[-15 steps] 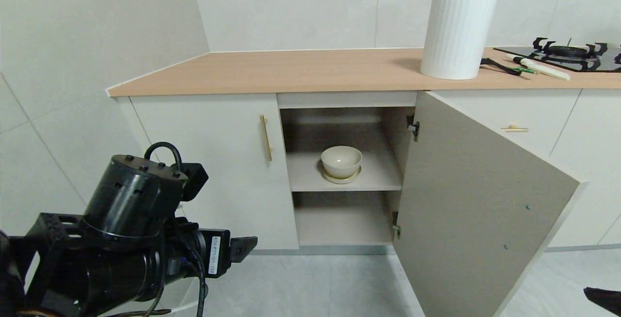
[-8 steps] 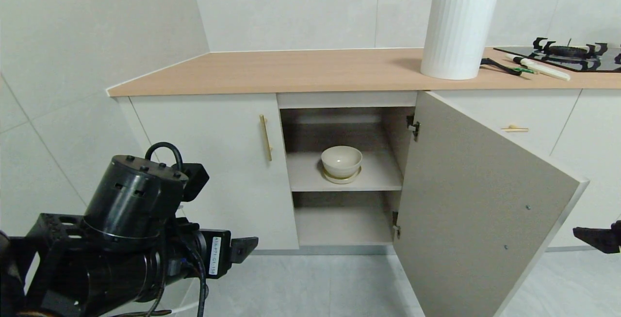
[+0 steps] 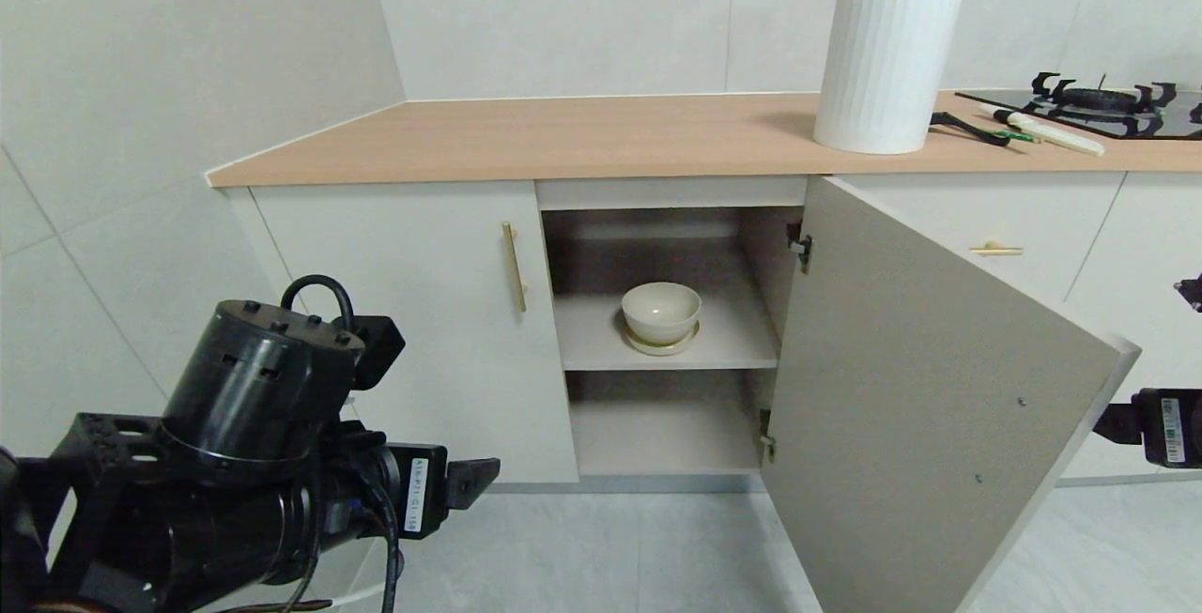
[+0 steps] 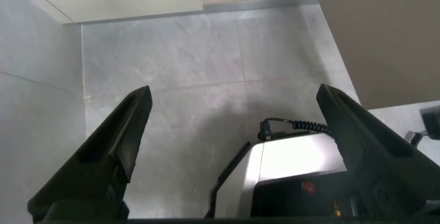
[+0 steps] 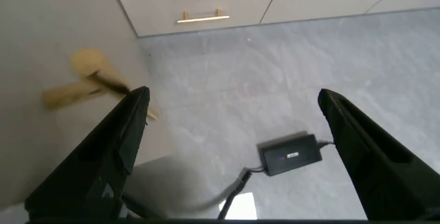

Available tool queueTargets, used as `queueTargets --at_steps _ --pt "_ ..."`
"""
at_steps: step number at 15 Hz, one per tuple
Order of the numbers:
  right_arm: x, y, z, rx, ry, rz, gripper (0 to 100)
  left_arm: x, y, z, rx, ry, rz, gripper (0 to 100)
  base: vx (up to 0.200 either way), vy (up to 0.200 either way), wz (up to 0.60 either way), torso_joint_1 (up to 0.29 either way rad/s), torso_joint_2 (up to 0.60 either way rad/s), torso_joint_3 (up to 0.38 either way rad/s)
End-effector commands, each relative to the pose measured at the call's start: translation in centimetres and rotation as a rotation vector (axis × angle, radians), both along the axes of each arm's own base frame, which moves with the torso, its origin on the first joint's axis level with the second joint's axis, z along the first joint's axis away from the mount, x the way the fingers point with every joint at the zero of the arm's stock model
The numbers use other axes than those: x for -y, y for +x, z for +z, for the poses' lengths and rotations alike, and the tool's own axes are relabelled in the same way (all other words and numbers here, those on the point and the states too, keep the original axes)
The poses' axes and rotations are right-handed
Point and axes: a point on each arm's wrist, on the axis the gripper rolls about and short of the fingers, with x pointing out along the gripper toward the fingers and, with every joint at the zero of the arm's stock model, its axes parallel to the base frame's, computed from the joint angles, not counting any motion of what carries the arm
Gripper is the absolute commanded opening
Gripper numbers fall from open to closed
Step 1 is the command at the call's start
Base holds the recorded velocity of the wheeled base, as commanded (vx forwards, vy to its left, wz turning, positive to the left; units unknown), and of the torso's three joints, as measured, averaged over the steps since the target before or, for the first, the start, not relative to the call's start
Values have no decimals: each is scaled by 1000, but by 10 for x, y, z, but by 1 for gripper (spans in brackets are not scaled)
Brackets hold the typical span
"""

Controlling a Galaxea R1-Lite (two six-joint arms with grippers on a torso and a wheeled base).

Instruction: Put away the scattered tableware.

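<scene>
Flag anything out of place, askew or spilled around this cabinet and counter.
The cabinet door hangs wide open. Loose utensils lie scattered on the counter beside the white ribbed container, not stored. The bowl sits upright on its plate on the shelf; nothing looks spilled or damaged.

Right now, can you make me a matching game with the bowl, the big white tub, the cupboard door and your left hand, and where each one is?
Things:
1. bowl
2. big white tub
3. cupboard door
4. left hand

Places or states:
A. standing on the countertop
B. low over the grey floor, fingers apart
C. on the upper shelf inside the cupboard
D. swung wide open on its hinges

Pairs: 1-C, 2-A, 3-D, 4-B
</scene>
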Motion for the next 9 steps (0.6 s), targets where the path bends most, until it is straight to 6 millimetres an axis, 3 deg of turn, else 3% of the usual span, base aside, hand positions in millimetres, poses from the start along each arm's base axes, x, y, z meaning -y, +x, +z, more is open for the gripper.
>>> queueTargets --at_steps 1,7,9 --pt "-1 7 -5 -18 12 -5 100 0 0 0 -1 1 0 100 0 0 0 0 0 0" --pt "-28 10 -9 -3 81 76 100 0 0 0 0 0 2 100 0 0 0 0 0 0" --pt "-47 9 -11 -8 129 136 100 0 0 1 3 -3 1 100 0 0 0 0 0 0"
